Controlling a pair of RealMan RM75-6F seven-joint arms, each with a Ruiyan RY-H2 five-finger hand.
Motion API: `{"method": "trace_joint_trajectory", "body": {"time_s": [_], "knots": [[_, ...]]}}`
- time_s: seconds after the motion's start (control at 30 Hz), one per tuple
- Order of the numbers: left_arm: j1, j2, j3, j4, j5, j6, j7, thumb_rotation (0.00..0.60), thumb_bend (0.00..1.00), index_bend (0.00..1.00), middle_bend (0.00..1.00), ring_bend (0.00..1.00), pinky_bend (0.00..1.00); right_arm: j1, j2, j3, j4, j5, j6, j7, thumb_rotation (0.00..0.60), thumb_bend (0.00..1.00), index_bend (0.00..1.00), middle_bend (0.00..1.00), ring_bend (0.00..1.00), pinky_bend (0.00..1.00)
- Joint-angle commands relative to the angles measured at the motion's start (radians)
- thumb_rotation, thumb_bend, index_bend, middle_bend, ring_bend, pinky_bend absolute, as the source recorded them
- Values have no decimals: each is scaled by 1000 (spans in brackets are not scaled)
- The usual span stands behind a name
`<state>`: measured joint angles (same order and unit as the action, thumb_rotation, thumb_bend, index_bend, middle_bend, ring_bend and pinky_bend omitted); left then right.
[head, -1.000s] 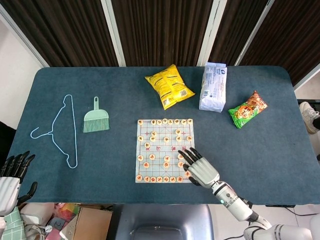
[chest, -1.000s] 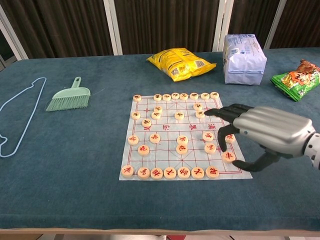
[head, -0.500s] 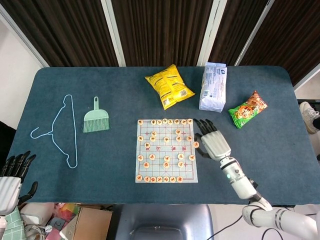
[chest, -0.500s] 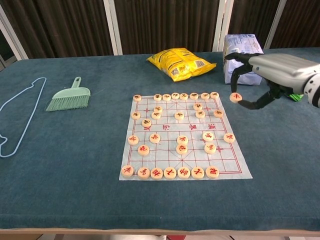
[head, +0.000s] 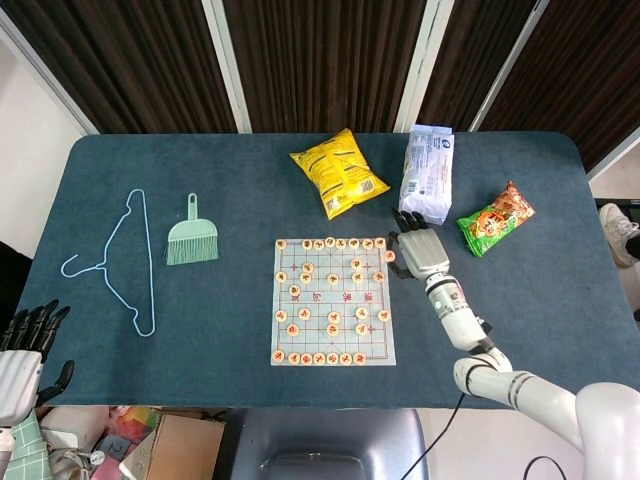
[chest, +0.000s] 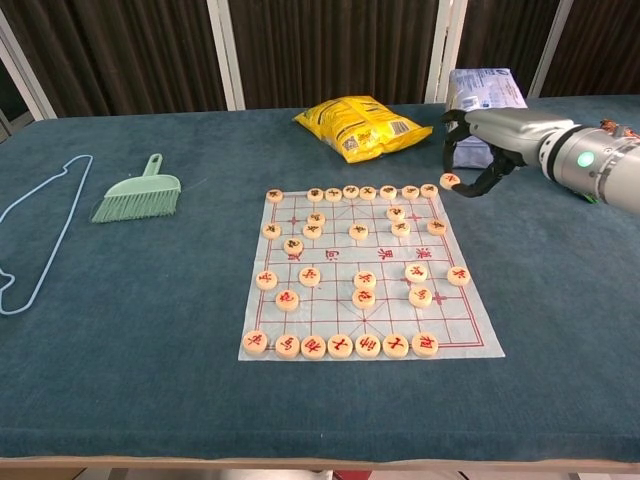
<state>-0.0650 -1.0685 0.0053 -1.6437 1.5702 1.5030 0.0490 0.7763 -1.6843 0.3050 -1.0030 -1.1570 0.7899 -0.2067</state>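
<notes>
your right hand (chest: 478, 150) pinches a chess piece (chest: 450, 181) between thumb and a finger, held just off the far right corner of the board (chest: 370, 345), over the worktop (chest: 150, 300). the white pack (chest: 485, 90) sits just behind the hand, the yellow bag (chest: 362, 125) further off on its thumb side, the green snack bag (head: 494, 219) on its other side. your left hand (head: 22, 350) hangs off the worktop's near edge, fingers close together, thumb apart, holding nothing. nearest it lies the hanger (head: 118, 262), then the brush (head: 191, 241).
</notes>
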Motion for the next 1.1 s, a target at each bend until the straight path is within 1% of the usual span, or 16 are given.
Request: {"method": "trace_joint_trajectory", "body": {"time_s": [0.03, 0.2, 0.3, 0.4, 0.63, 0.8, 1.03, 1.1], "knots": [[0, 0, -2, 0, -4, 1, 1, 600, 419, 0, 0, 0, 68, 47, -53, 7, 79, 25, -41, 5, 600, 477, 677, 109, 0, 0], [-2, 0, -4, 1, -12, -7, 0, 600, 420, 0, 0, 0, 67, 95, -103, 7, 163, 41, -70, -22, 600, 476, 676, 112, 0, 0], [-4, 2, -7, 1, -19, -12, -4, 600, 420, 0, 0, 0, 68, 125, -136, 18, 213, 69, -99, -34, 600, 476, 677, 114, 0, 0], [-4, 4, -8, 2, -22, -12, -9, 600, 420, 0, 0, 0, 68, 146, -159, 23, 242, 78, -110, -38, 600, 476, 677, 117, 0, 0], [-1, 10, -12, 3, -25, -4, -28, 600, 420, 0, 0, 0, 68, 173, -208, 15, 300, 91, -121, -59, 600, 476, 677, 120, 0, 0], [-1, 14, -10, 6, -19, -3, -38, 600, 421, 0, 0, 0, 68, 175, -215, 14, 320, 100, -119, -68, 600, 476, 677, 120, 0, 0], [1, 13, -8, 6, -14, 3, -38, 600, 421, 0, 0, 0, 68, 174, -215, 4, 317, 101, -117, -80, 600, 476, 675, 120, 0, 0], [1, 13, -8, 6, -13, 3, -39, 600, 420, 0, 0, 0, 68, 175, -218, 3, 321, 108, -120, -91, 600, 476, 655, 120, 0, 0]]}}
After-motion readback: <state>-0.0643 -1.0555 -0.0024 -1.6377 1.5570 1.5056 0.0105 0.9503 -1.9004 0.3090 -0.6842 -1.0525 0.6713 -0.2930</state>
